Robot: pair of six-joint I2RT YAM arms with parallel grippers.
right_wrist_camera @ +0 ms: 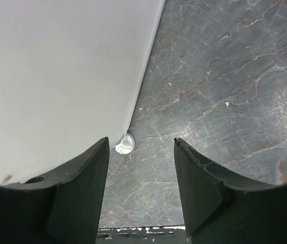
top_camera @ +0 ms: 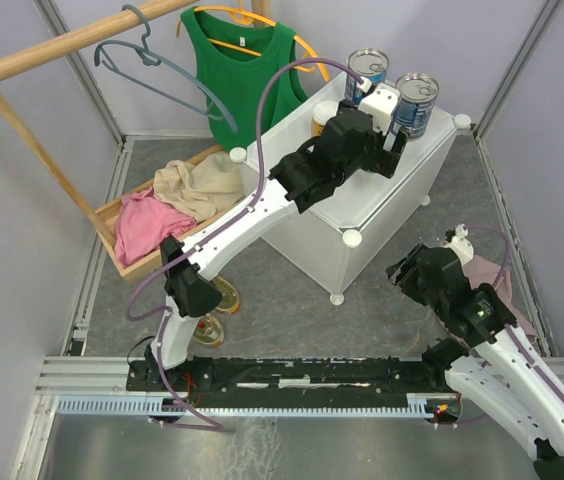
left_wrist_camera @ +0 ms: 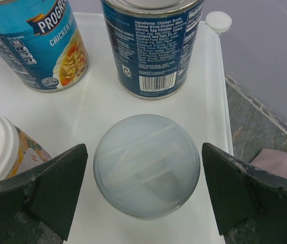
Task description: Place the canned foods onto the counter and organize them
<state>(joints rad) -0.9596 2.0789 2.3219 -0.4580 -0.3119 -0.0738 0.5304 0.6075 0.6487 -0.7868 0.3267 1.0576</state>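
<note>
On the white counter [top_camera: 362,215] two tall blue-labelled cans [top_camera: 367,72] [top_camera: 417,100] stand at the back edge. They also show in the left wrist view [left_wrist_camera: 36,40] [left_wrist_camera: 151,46]. My left gripper [left_wrist_camera: 144,147] is open over the counter top. A small white-lidded can [left_wrist_camera: 147,165] stands upright between its fingers [left_wrist_camera: 57,193], with a gap on each side. A second small white-lidded can [left_wrist_camera: 1,147] stands to its left. Two flat gold shoes [top_camera: 227,295] [top_camera: 210,330] lie on the floor by the left arm's base. My right gripper [right_wrist_camera: 141,147] is open and empty, low over the floor beside the counter's side wall [right_wrist_camera: 57,76].
A wooden tray [top_camera: 112,245] with pink and beige clothes sits left of the counter. A green top [top_camera: 242,65] hangs on the wooden rack behind. A pinkish cloth [top_camera: 487,275] lies on the floor at the right. The counter's foot [right_wrist_camera: 125,143] is near my right fingers.
</note>
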